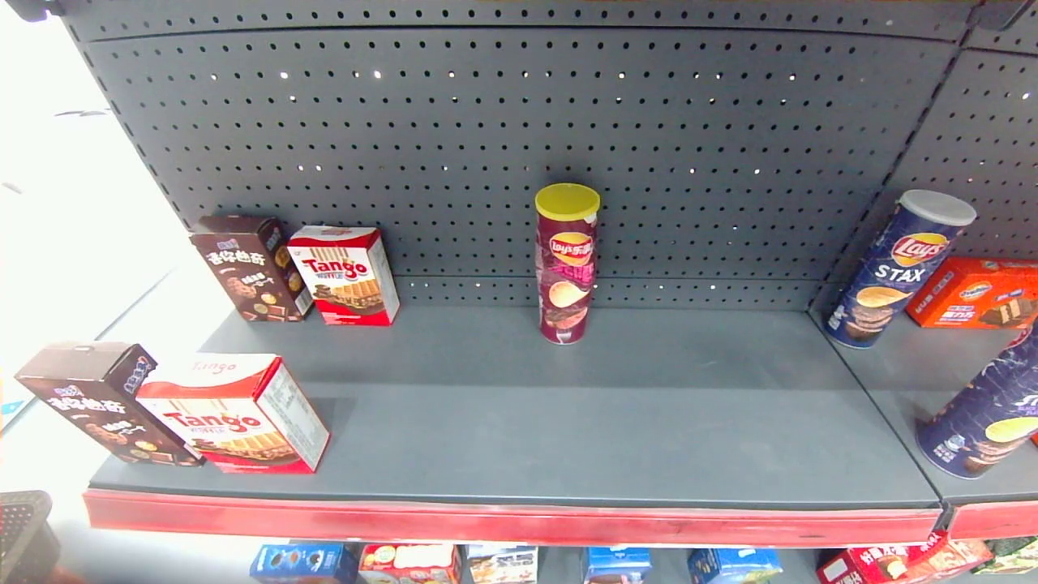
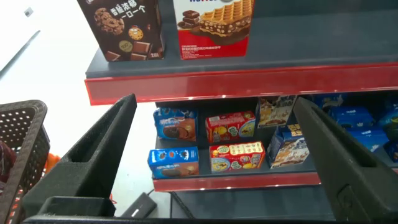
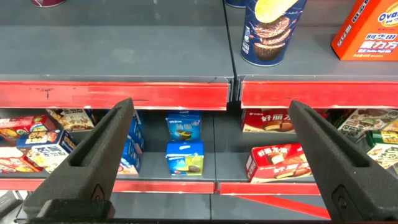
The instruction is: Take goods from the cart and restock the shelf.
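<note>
Facing shelf (image 1: 568,422), left pincer (image 2: 214,102) agape near cart (image 2: 18,143), right pincer (image 3: 211,104) agape.

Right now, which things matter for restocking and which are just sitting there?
Job: shelf, mesh basket, open left gripper, open right gripper.
Just there: yellow-lidded chip can, red wafer boxes, blue chip cans, lower-shelf boxes.

A dark grey perforated back panel (image 1: 519,122) stands beside bright white floor (image 1: 73,268).

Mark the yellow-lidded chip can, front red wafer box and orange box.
yellow-lidded chip can (image 1: 566,280), head view, label middle.
front red wafer box (image 1: 227,428), head view, front face.
orange box (image 1: 977,292), head view, front face.
</note>
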Motion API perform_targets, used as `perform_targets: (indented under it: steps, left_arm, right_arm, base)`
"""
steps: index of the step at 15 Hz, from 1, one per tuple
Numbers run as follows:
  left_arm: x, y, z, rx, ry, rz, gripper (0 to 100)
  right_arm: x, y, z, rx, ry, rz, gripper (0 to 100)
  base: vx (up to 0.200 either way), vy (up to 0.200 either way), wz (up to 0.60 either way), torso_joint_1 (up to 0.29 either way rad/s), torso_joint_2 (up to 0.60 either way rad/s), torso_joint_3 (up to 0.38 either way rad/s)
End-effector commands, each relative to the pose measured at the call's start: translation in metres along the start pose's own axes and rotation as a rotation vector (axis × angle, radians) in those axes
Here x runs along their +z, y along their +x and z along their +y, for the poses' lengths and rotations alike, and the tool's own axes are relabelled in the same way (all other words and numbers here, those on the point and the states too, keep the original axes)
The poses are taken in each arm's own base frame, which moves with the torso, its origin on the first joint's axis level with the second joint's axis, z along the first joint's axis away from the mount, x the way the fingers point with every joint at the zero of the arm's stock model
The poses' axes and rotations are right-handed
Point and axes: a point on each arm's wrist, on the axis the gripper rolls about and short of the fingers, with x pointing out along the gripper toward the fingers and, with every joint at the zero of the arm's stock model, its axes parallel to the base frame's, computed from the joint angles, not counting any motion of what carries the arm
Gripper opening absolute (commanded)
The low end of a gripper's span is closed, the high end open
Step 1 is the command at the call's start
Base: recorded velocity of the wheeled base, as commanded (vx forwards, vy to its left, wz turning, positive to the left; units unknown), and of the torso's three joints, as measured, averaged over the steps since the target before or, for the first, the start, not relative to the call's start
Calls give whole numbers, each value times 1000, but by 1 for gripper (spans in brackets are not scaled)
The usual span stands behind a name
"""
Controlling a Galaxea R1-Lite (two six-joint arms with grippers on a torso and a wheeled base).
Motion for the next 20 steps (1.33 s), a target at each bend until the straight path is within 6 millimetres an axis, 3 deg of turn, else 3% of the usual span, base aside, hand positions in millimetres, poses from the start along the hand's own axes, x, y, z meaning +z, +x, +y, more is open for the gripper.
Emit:
perform_targets:
  steps: [1,3,15,20]
  left_arm:
    - [0,0,0,0,0,1,100]
    - [0,0,0,0,0,1,100]
    - [0,0,0,0,0,1,100]
    - [0,0,0,0,0,1,100]
  right_arm:
    - [0,0,0,0,-2,2,100]
    - [0,0,0,0,-5,2,100]
    - [0,0,0,-14,-11,0,100]
    - [0,0,0,-14,-7,-1,100]
  base:
    - [0,0,0,0,0,0]
    - [0,0,0,0,0,0]
    - [0,0,600,1,3,1]
    - [0,0,0,0,0,0]
